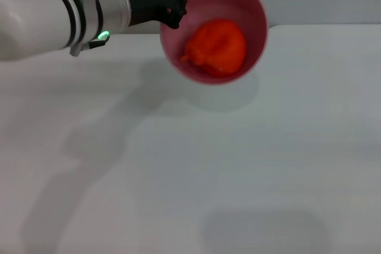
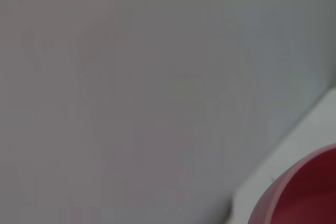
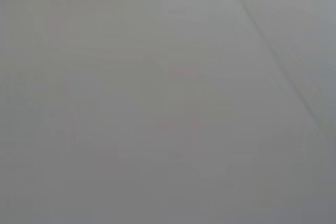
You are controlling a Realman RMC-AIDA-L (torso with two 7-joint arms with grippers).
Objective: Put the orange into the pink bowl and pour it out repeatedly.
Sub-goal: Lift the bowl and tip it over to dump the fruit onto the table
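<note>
The pink bowl is held up above the table at the back, tilted so its mouth faces me. Inside it lies the orange, against the lower wall. My left gripper reaches in from the left and is shut on the bowl's left rim. In the left wrist view only a curved piece of the pink bowl shows in one corner. My right gripper is out of view.
The white table spreads across the head view, with its far edge behind the bowl. The bowl and arm cast shadows on the table. The right wrist view shows mostly plain pale wall.
</note>
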